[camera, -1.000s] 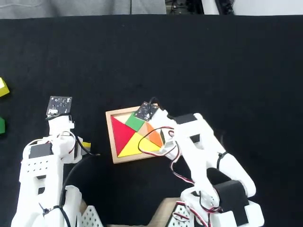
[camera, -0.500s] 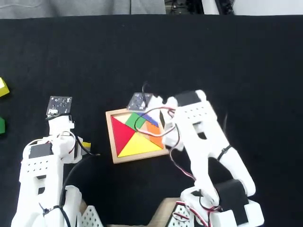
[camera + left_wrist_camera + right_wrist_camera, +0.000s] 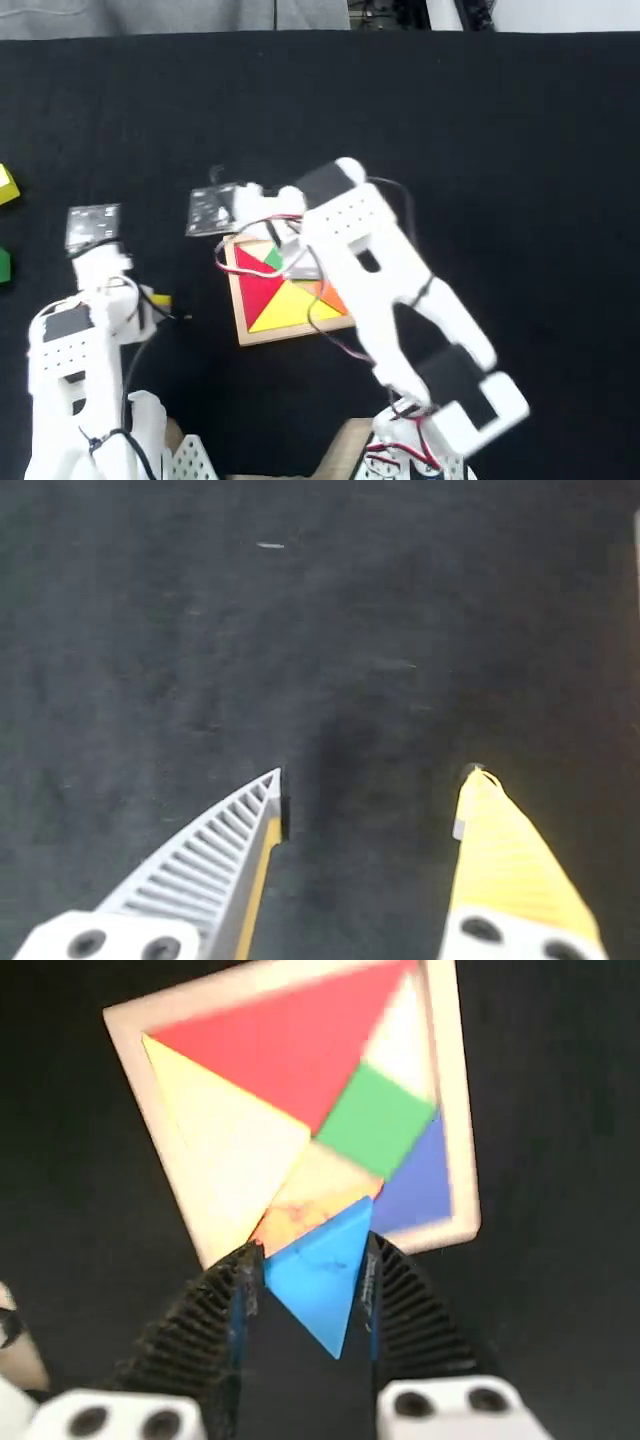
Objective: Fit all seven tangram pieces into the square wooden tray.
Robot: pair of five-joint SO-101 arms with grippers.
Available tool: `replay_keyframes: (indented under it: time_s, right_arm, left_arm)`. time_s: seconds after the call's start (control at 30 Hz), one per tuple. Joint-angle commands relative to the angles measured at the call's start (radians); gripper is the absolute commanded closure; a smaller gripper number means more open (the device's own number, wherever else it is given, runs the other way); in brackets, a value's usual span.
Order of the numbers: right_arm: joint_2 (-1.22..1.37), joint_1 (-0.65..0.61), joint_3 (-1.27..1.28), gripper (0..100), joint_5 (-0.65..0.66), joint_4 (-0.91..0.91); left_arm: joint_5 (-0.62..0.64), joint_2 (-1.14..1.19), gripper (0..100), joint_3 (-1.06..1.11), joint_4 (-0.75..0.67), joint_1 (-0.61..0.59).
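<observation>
The square wooden tray (image 3: 455, 1110) lies on the black cloth below my right gripper (image 3: 310, 1250). It holds a red triangle (image 3: 290, 1040), a yellow triangle (image 3: 225, 1150), a green square (image 3: 375, 1120), a dark blue piece (image 3: 415, 1185) and an orange piece (image 3: 315, 1195). A pale triangular patch (image 3: 400, 1045) shows at one corner. My right gripper is shut on a light blue triangle (image 3: 320, 1285), held above the tray's edge. In the high view the right arm (image 3: 350, 240) reaches across the tray (image 3: 245, 335). My left gripper (image 3: 375, 790) stands open over bare cloth, left of the tray.
A yellow block (image 3: 6, 185) and a green block (image 3: 3, 265) sit at the table's left edge. The arms' bases stand on a wooden board (image 3: 345, 445) at the front. Black cloth stretches wide beyond and to the right of the tray.
The right arm has swung left and away across the tray, now covering its far side. The left arm has shifted slightly to the left.
</observation>
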Motion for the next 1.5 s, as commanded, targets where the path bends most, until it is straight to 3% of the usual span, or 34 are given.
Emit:
replay_keyframes:
  time_s: [0.0,0.1,0.37,0.83,1.47]
  right_arm:
    - [0.082,-0.023,-0.134,92.4,0.107,0.008]
    - [0.173,-0.023,-0.220,92.4,0.192,0.002]
    - [0.414,-0.068,-0.433,92.4,0.273,0.008]
    - [0.628,-0.101,-0.582,92.4,0.193,-0.012]
    - [0.639,-0.095,-0.582,92.0,0.189,-0.057]
  left_arm:
    - [0.015,-0.002,72,-0.004,-0.014,-0.142]
    - [-0.035,-0.003,72,0.012,-0.014,-0.242]
    - [-0.054,-0.003,72,0.013,-0.017,-0.248]
    - [-0.055,-0.003,72,0.015,-0.021,-0.216]
    - [-0.057,-0.003,72,0.015,-0.021,-0.216]
